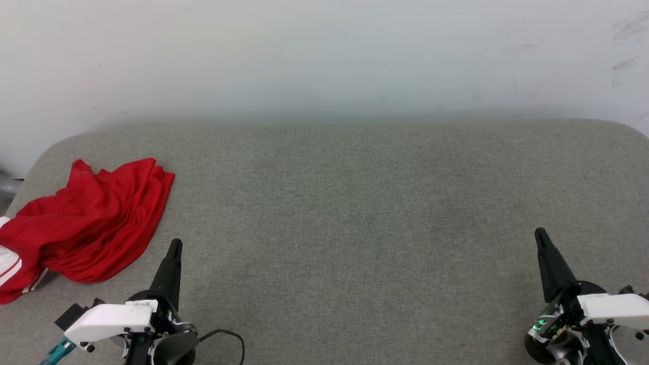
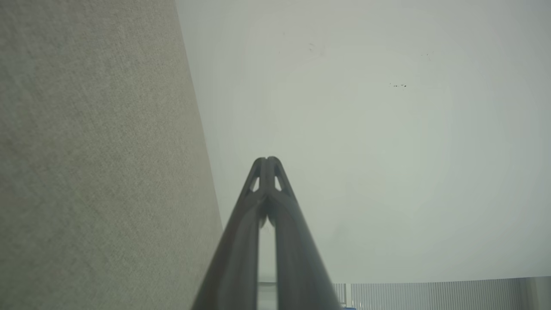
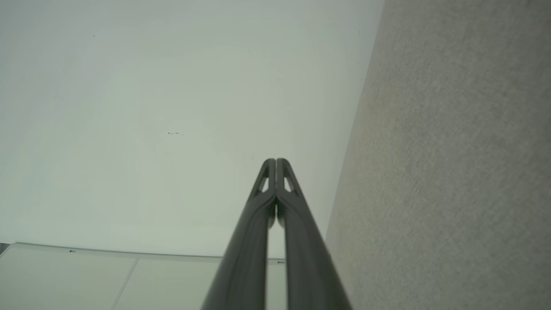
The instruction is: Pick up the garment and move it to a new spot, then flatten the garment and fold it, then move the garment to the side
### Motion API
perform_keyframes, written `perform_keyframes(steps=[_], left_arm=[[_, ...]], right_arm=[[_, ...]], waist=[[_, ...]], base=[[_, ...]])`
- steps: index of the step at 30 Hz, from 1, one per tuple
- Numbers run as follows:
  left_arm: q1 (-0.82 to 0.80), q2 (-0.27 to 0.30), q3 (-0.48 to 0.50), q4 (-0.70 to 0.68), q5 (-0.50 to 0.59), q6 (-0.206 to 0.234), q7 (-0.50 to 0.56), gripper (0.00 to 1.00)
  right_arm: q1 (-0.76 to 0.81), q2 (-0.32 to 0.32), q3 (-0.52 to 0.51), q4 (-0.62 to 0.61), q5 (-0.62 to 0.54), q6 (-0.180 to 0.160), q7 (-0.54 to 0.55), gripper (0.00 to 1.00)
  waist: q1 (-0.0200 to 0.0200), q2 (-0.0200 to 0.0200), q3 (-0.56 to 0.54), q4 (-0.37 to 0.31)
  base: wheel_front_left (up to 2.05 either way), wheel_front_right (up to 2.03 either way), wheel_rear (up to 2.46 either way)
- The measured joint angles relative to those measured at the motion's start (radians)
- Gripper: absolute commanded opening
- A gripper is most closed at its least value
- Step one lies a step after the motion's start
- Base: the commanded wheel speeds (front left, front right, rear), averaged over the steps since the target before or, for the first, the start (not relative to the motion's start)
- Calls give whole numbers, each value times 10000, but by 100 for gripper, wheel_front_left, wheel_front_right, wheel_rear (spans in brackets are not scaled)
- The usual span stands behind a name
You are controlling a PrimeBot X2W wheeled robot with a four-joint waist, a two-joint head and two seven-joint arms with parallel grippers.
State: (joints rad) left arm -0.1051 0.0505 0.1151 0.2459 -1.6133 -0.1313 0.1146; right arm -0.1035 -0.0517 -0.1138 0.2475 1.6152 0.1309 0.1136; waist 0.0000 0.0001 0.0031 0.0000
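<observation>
The garment (image 1: 91, 223), a red shirt with a white, red-striped sleeve at its lower left, lies crumpled at the far left of the grey padded surface (image 1: 355, 203). My left gripper (image 1: 175, 244) is shut and empty, its tip just right of the garment's lower edge, not touching it. Far across the surface at the lower right, my right gripper (image 1: 539, 234) is also shut and empty. In the left wrist view the left gripper (image 2: 267, 160) has its tips pressed together, and the right wrist view shows the right gripper (image 3: 275, 161) the same way.
A pale wall (image 1: 324, 56) rises directly behind the surface. The surface's rounded left corner (image 1: 45, 152) drops off just beyond the garment. A black cable (image 1: 228, 337) loops beside my left wrist.
</observation>
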Motion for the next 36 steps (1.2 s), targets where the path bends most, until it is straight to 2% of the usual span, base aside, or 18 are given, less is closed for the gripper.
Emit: perform_keyframes(steps=[9,10,15,30,36], left_arm=[[0,0,0,0,0,0,0,0],[11,-2,-4,23,0,2,-2,100],[327,-23,-123,270,0,6,-36,100],[334,-2,-915,-518,261,6,-742,100],[334,178,-1338,-823,1034,6,-1062,100]], right_arm=[[0,0,0,0,0,0,0,0],[13,0,0,19,2,0,0,100],[353,10,61,230,2,-2,-79,100],[489,19,543,-675,-196,-2,-798,100],[533,-25,677,-882,-1045,-2,-1057,100]], waist=[[0,0,0,0],[0,0,0,0],[0,0,0,0],[1,0,-32,40],[1,0,-42,65]], base=[[0,0,0],[0,0,0],[0,0,0],[0,0,0],[0,0,0]])
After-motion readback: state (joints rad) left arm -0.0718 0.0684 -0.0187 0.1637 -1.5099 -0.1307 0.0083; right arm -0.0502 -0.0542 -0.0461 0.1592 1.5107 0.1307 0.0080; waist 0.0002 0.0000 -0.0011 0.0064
